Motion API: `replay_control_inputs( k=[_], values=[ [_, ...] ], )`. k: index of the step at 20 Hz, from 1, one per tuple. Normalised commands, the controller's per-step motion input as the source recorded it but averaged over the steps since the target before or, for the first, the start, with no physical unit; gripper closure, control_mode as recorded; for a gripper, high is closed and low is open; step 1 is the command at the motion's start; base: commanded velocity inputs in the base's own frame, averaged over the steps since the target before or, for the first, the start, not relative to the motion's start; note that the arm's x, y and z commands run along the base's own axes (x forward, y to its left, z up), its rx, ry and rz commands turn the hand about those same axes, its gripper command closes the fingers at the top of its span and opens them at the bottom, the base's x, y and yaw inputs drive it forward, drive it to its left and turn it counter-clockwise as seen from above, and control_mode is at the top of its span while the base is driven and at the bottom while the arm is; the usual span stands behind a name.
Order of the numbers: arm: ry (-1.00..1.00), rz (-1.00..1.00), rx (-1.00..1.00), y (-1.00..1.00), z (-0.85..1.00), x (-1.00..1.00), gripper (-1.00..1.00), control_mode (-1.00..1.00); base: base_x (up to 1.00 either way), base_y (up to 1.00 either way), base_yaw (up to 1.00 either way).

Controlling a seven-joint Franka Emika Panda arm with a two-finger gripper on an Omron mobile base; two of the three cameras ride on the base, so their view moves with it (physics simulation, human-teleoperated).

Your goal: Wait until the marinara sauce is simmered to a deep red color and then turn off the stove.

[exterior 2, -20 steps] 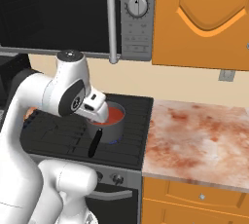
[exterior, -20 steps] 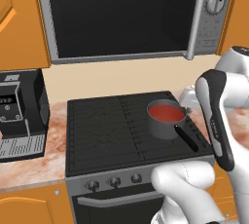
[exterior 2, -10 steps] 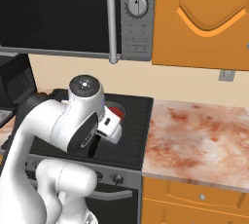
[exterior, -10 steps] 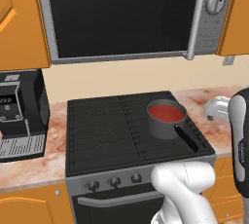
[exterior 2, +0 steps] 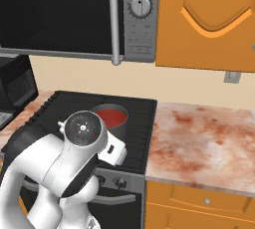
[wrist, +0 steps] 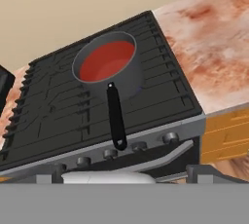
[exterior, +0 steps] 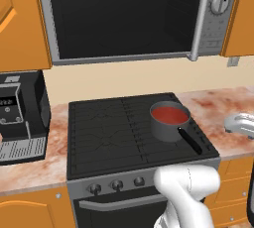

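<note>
While jaws gape wide, smooth red marinara sauce fills round grey saucepan w/ black handle

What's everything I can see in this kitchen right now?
stove: one, black cooktop, silver front, mid counter
knobs: row, dark, stove front
saucepan: one, grey, black handle, stove's right side
marinara sauce: one, red, in saucepan
microwave: one, silver, above stove
coffee machine: one, black, left of stove
counter: marbled reddish, both sides
cabinets: orange, above and below
wall outlet: one, grey, right wall
arm: one, white, before stove
</note>
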Motion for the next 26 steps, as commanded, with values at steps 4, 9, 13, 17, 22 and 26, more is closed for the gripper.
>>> replay_control_inputs(
  k=[4,9,13,17,22,26],
  values=[
    [-0.10,0.00,0.01,-0.01,-0.23,-0.23,-1.00,-1.00,0.00,0.00,0.00],
    [-0.01,0.00,0.01,0.00,-0.20,-0.02,-1.00,-1.00,0.00,0.00,0.00],
    [-0.02,0.00,0.00,0.00,-0.07,0.00,-1.00,-1.00,0.00,0.00,0.00],
    [0.00,0.00,0.00,0.00,0.00,0.00,-1.00,-1.00,0.00,0.00,0.00],
    [0.00,0.00,0.00,0.00,0.00,0.00,-1.00,-1.00,0.00,0.00,0.00],
    [0.00,0.00,0.00,0.00,0.00,0.00,-1.00,-1.00,0.00,0.00,0.00]
  ],
)
